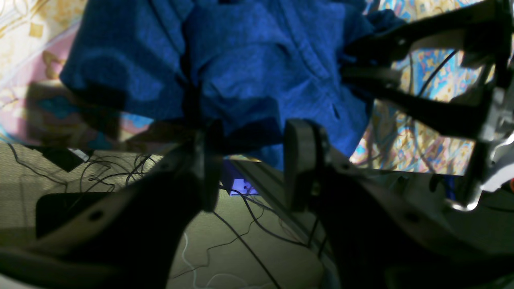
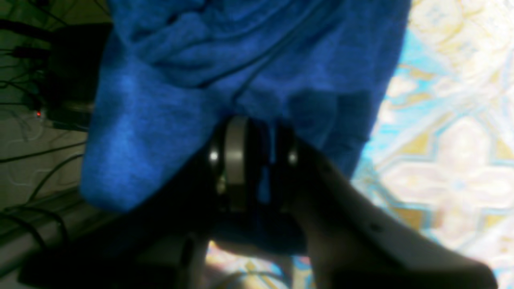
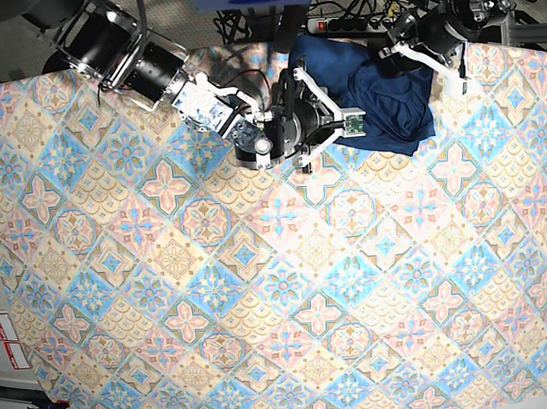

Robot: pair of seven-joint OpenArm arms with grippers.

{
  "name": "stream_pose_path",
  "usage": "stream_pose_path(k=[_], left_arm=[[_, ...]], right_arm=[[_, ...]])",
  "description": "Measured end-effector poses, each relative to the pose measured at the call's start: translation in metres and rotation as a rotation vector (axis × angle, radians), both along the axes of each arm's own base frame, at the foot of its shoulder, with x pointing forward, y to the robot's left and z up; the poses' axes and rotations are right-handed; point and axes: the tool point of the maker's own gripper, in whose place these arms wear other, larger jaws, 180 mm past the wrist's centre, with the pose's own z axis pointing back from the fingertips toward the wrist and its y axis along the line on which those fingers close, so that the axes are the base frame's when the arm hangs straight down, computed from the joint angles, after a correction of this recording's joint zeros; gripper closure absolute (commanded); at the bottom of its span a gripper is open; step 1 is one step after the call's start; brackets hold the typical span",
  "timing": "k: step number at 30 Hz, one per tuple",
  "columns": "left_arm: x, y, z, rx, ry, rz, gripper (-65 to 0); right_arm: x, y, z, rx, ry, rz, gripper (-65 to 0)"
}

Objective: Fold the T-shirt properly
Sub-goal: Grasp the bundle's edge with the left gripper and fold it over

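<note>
Item: right gripper (image 2: 257, 156) — jaws drawn close together with a fold of the T-shirt (image 2: 241, 72) pinched between them, the blue knit lying behind both fingers in its wrist view; the grip looks chosen to lift one edge of the garment. Item: left gripper (image 1: 251, 160) — jaws standing partly apart at the cloth's far edge; fabric hangs into the gap, but whether it is clamped cannot be told. Item: T-shirt, dark navy, lying bunched and unfolded at the far edge of the patterned tablecloth (image 3: 261, 291), partly hanging toward the back, with the right gripper on its left flank in the base view and the left gripper at its far right corner. Judgement — both arms flank the shirt to drag it onto open cloth and spread it flat before any fold; the fold itself is not yet begun. Beyond the table: cables (image 1: 241, 233) on the floor.
</note>
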Motion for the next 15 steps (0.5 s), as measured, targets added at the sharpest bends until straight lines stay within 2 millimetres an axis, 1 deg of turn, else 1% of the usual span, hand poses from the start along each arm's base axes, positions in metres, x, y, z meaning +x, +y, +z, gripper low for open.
stream_pose_path(k=[2,4,6,7,9,10,12,14,15], left_arm=[[-0.006,-0.024,-0.001,-0.04,0.019,-0.066,-22.7],[-0.01,-0.043,0.0,-0.07,0.021,-0.124,-22.7],[-0.011,-0.057,0.0,-0.094,0.023,-0.16,-22.7],[-0.011,-0.059,0.0,-0.097,0.024,-0.166,-22.7],[-0.012,-0.051,-0.005,-0.054,0.031,-0.165,-22.7],[-0.014,-0.045,-0.009,-0.022,0.045,-0.163,-22.7],[-0.019,-0.039,-0.014,0.015,0.066,-0.169,-22.7],[-0.021,-0.036,-0.016,0.033,0.075,-0.177,-22.7],[-0.022,-0.034,-0.018,0.044,0.081,-0.176,-22.7]], right_arm=[[-0.001,-0.007,-0.009,-0.023,0.018,-0.011,-11.0],[-0.001,-0.007,-0.011,-0.017,0.028,-0.019,-11.0],[0.0,-0.006,-0.011,-0.006,0.029,-0.025,-11.0],[0.003,-0.007,-0.01,-0.002,0.031,-0.037,-11.0],[0.011,-0.01,-0.007,0.009,0.03,-0.068,-11.0],[0.02,-0.016,-0.005,0.014,0.02,-0.1,-11.0],[0.038,-0.028,0.002,0.028,0.001,-0.157,-11.0],[0.056,-0.047,0.007,0.011,-0.04,-0.203,-11.0],[0.062,-0.053,0.011,0.009,-0.06,-0.215,-11.0]])
